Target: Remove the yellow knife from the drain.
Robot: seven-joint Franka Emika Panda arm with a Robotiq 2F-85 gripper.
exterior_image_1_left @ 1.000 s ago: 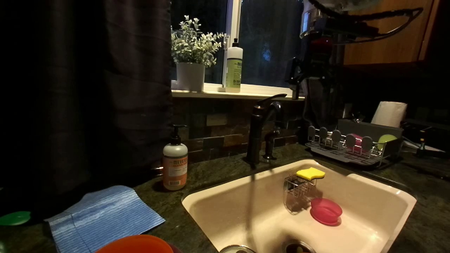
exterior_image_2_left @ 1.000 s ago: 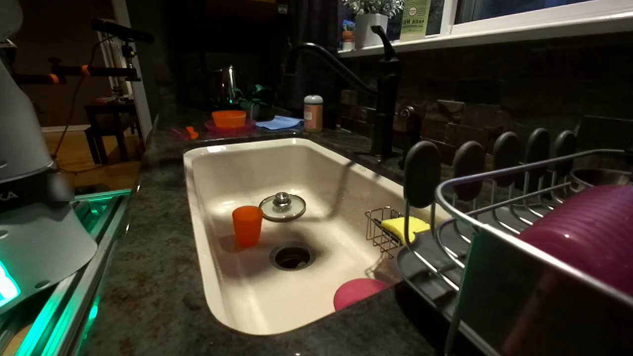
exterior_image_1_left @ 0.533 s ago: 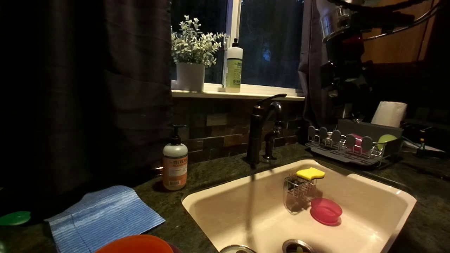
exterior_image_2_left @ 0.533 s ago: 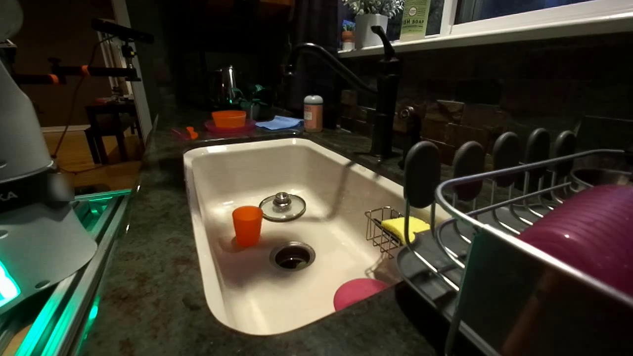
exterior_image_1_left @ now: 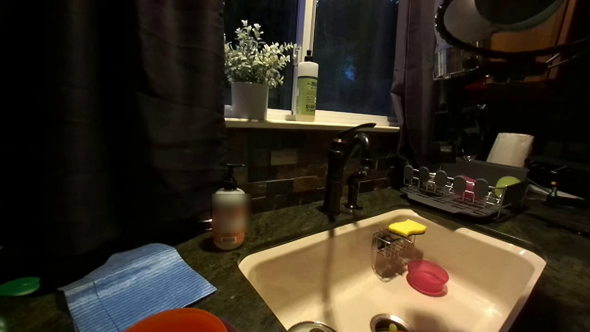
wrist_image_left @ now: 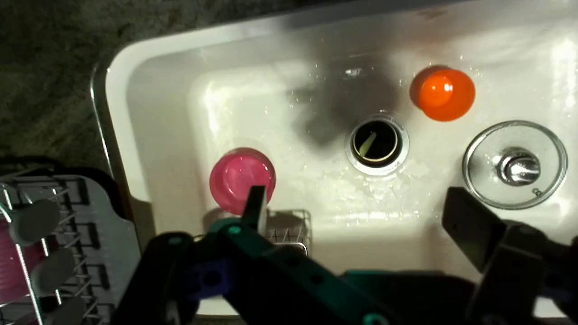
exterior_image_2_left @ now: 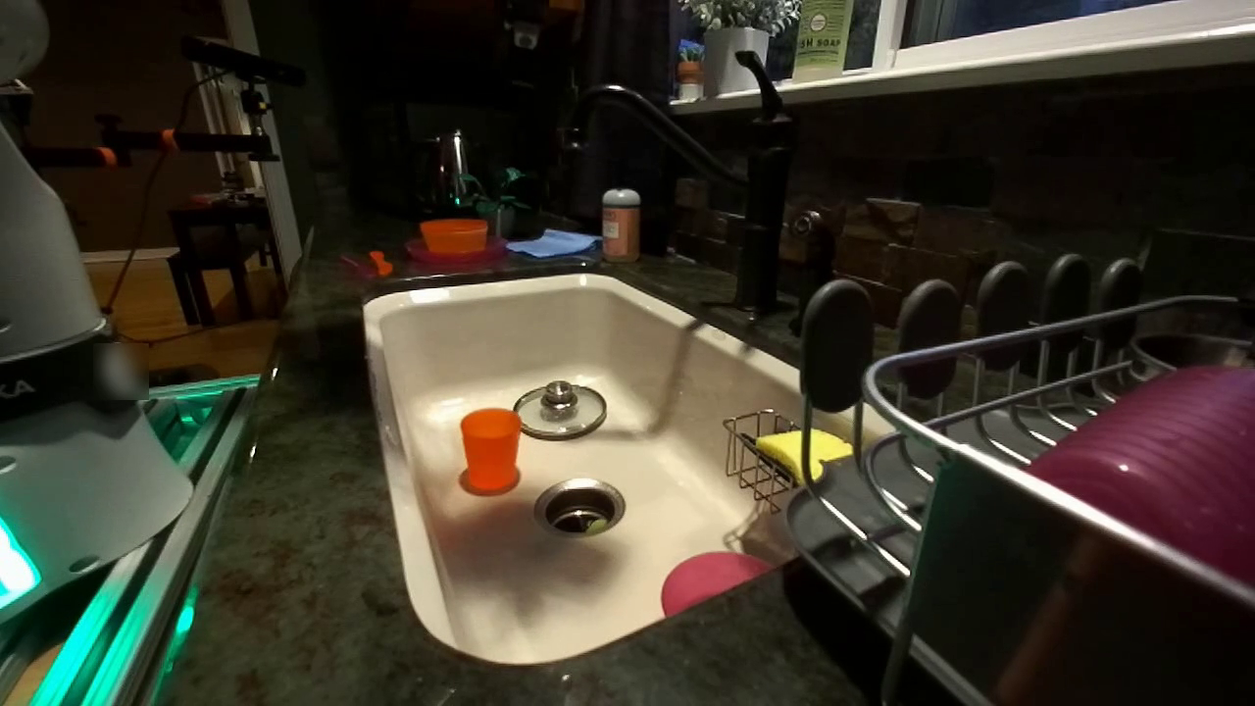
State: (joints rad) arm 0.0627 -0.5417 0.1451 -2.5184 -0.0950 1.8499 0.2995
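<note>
The yellow-green knife (wrist_image_left: 368, 143) leans inside the dark drain (wrist_image_left: 377, 170) in the wrist view. Only a slim part of it shows; the rest is hidden in the hole. In both exterior views just a small bit of the knife (exterior_image_1_left: 392, 327) (exterior_image_2_left: 596, 527) shows in the drain (exterior_image_1_left: 384, 317) (exterior_image_2_left: 578, 484). My gripper (wrist_image_left: 354, 198) is open wide and empty, high above the white sink (wrist_image_left: 361, 243). In the wrist view the drain lies beyond the fingertips, between their lines. In an exterior view the arm (exterior_image_1_left: 458, 64) hangs at upper right, its gripper lost in the dark.
An orange cup (wrist_image_left: 447, 95) and a glass lid (wrist_image_left: 515, 164) lie on one side of the drain. A pink bowl (wrist_image_left: 241, 178) and a wire caddy (wrist_image_left: 286, 232) with a yellow sponge (exterior_image_2_left: 804, 451) lie on the other. The faucet (exterior_image_2_left: 765, 196) and dish rack (exterior_image_2_left: 980, 471) stand beside the sink.
The arm has moved right, away from the window, in an exterior view. Its shadow has shifted across the sink, so the drain and the knife bit now show brighter.
</note>
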